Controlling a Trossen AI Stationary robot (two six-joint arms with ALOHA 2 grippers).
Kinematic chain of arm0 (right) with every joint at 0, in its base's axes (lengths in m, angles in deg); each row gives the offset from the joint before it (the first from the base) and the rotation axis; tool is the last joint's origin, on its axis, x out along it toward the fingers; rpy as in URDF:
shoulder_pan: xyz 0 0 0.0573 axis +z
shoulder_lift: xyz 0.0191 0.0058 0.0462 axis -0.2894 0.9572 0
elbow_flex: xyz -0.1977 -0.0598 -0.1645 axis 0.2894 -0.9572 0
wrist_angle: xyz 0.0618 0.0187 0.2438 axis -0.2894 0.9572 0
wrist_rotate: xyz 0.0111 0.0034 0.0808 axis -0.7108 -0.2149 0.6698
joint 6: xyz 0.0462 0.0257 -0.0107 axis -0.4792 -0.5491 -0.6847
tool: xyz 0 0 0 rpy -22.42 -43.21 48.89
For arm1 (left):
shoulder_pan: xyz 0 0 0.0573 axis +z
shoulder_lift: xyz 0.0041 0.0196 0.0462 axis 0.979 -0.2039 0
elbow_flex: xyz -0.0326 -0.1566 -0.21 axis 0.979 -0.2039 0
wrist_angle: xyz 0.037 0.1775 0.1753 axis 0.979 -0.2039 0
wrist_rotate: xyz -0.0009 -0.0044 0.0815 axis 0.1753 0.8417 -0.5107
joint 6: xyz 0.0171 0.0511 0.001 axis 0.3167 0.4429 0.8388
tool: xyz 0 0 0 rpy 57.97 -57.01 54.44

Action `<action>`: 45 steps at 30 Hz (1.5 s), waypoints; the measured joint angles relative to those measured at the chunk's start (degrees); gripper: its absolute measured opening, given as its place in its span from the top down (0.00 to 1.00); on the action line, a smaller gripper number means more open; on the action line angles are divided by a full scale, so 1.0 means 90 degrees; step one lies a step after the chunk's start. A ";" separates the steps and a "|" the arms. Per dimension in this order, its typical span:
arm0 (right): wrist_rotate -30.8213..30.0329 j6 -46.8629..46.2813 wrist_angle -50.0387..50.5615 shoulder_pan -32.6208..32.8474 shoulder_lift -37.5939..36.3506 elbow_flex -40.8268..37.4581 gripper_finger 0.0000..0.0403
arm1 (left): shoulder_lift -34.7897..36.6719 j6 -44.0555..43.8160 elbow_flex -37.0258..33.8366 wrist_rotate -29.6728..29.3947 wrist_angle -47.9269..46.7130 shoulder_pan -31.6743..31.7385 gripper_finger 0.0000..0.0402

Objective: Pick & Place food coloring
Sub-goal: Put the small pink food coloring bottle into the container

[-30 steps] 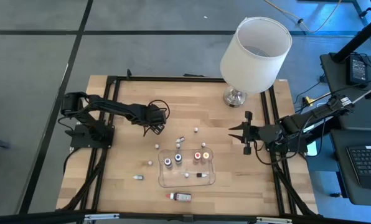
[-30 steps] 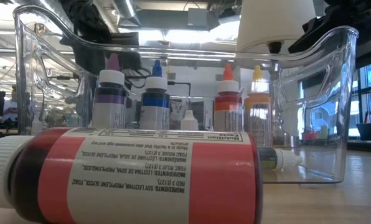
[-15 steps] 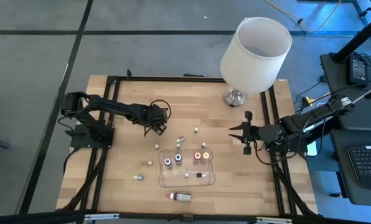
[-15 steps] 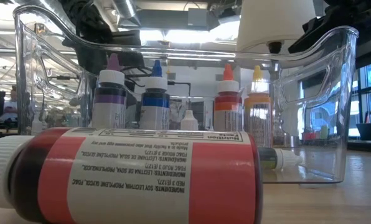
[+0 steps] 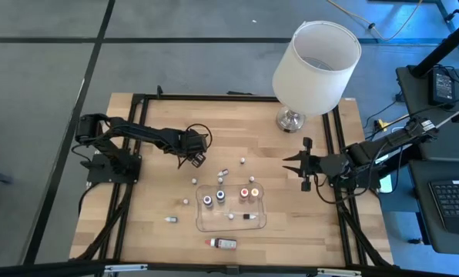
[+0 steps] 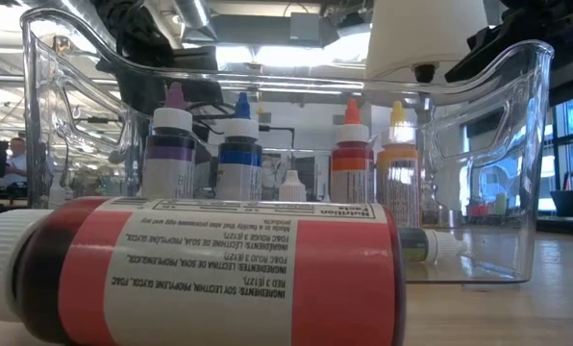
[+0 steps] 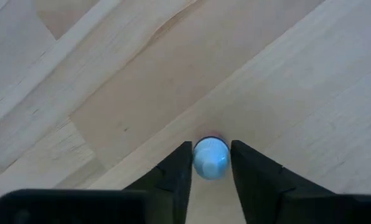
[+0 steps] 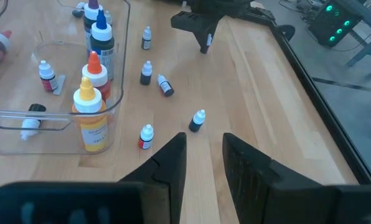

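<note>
- Left hand (image 7: 210, 163) lowered to pale wooden table (image 5: 156, 200), fingers pressed against both sides of a tiny white-capped food coloring bottle (image 7: 210, 158), grasping it.
- Right hand (image 8: 203, 149) waiting at the opposite side, fingers narrowly parted, holding nothing.

One clear shallow plastic tray (image 8: 48, 134) holds four tall dropper bottles (image 8: 92, 74) and two tiny white-capped food coloring bottles (image 8: 198, 120). At least five more tiny ones sit on the wood. There is one large red-labelled bottle (image 5: 223, 243) and one white-shaded lamp (image 5: 316, 58).
</note>
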 joint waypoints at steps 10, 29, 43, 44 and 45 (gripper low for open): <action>0.0000 0.0001 -0.0001 0.0000 0.0000 0.0000 0.74 | 0.0010 0.0114 0.0002 -0.0009 0.0003 -0.0005 0.82; -0.0017 -0.0341 -0.0378 0.0000 0.0002 0.0002 0.74 | 0.1791 0.1523 0.0778 0.1011 0.1403 -0.1037 0.82; 0.0002 -0.0332 -0.0350 0.0001 0.0000 0.0002 0.74 | 0.1387 0.2177 0.1597 0.1140 0.2021 -0.3092 0.82; 0.0000 -0.0328 -0.0342 0.0000 0.0001 0.0002 0.74 | 0.1292 0.2177 0.1656 0.1116 0.2042 -0.3222 0.82; 0.0000 -0.0306 -0.0337 0.0000 0.0002 0.0002 0.74 | 0.1192 0.2174 0.1713 0.1063 0.2053 -0.3343 0.82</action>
